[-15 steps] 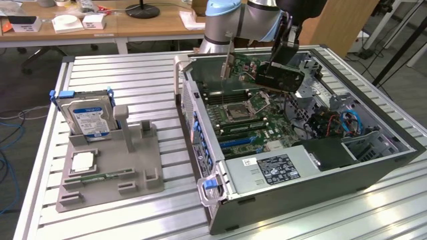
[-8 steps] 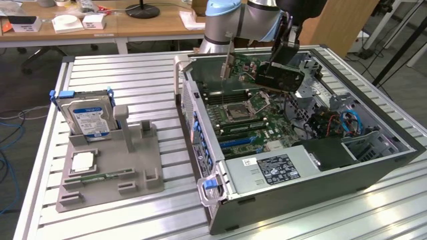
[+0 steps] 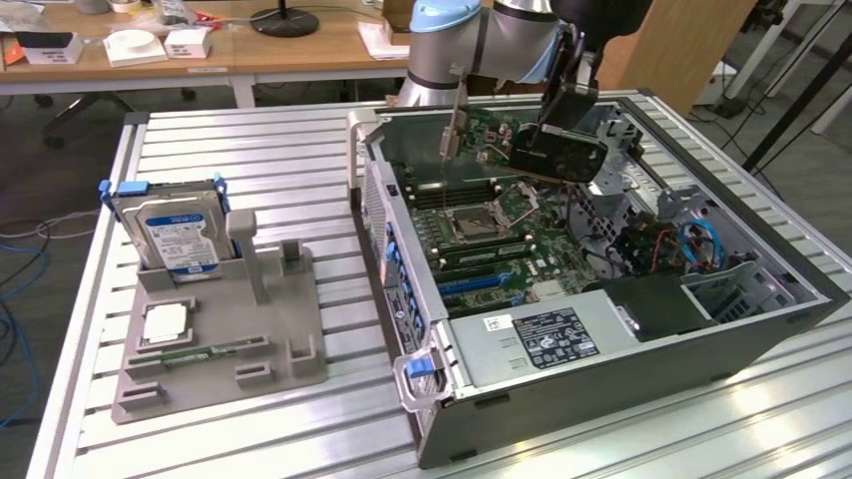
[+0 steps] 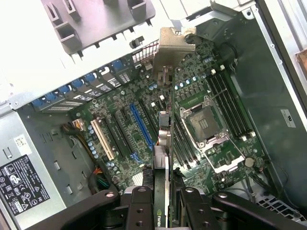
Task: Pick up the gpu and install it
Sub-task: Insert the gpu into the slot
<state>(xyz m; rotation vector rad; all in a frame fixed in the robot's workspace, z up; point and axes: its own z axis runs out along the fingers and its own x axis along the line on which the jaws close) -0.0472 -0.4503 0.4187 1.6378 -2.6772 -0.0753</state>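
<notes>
My gripper [image 3: 570,105] is shut on the gpu [image 3: 540,150], a green board with a black cooler block and a silver end bracket [image 3: 453,135]. The card hangs tilted above the far end of the open computer case [image 3: 785,299], over the motherboard [image 3: 513,249]. In the wrist view the gpu [image 4: 164,139] appears edge-on between my two black fingers [image 4: 141,206], with its bracket [image 4: 175,48] pointing toward the case's slotted wall. The blue expansion slot [image 4: 141,127] lies just beside the card's line, below it and apart from it.
A grey fixture [image 3: 219,339] on the slatted table holds a blue-labelled hard drive [image 3: 174,235] upright, a processor chip [image 3: 163,324] and a memory stick [image 3: 200,351]. Inside the case are the CPU socket [image 3: 473,225], the power supply [image 3: 546,339] and blue cables [image 3: 699,244].
</notes>
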